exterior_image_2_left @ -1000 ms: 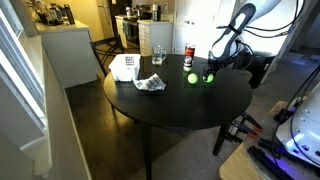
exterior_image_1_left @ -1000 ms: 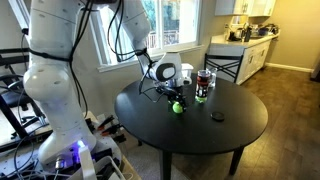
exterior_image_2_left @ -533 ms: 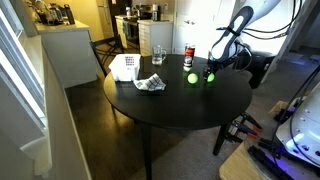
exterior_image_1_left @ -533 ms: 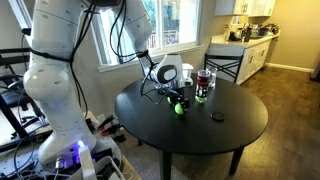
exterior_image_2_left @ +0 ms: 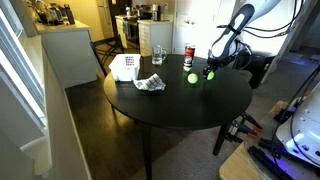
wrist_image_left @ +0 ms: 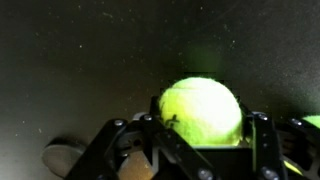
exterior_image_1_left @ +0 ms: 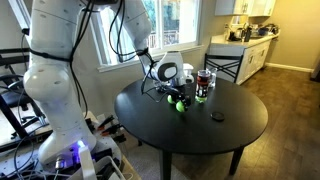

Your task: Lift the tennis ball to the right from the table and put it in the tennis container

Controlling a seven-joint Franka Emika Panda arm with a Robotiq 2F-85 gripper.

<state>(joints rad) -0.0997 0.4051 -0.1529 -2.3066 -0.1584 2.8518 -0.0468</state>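
In the wrist view a fuzzy yellow-green tennis ball (wrist_image_left: 200, 108) fills the space between my fingers (wrist_image_left: 262, 135), and my gripper (wrist_image_left: 203, 132) is shut on it. The ball still rests on the black round table (exterior_image_2_left: 170, 105). In an exterior view the gripper (exterior_image_2_left: 212, 70) stands over that ball (exterior_image_2_left: 209, 77), with a second identical ball (exterior_image_2_left: 192, 77) just beside it. A sliver of that other ball (wrist_image_left: 312, 122) shows at the wrist view's right edge. The tennis container (exterior_image_1_left: 204, 85), a clear tube with a dark red upper part, stands upright close behind the gripper (exterior_image_1_left: 181, 97).
A white tray (exterior_image_2_left: 124, 67), a crumpled cloth (exterior_image_2_left: 150, 84) and a clear glass (exterior_image_2_left: 157, 55) sit on the table's far side from the arm. A small dark object (exterior_image_1_left: 216, 117) lies near the table's middle. A chair (exterior_image_1_left: 224, 65) stands behind the container.
The jaws have closed from wide open onto the tennis ball. The arm and both balls have hardly moved.
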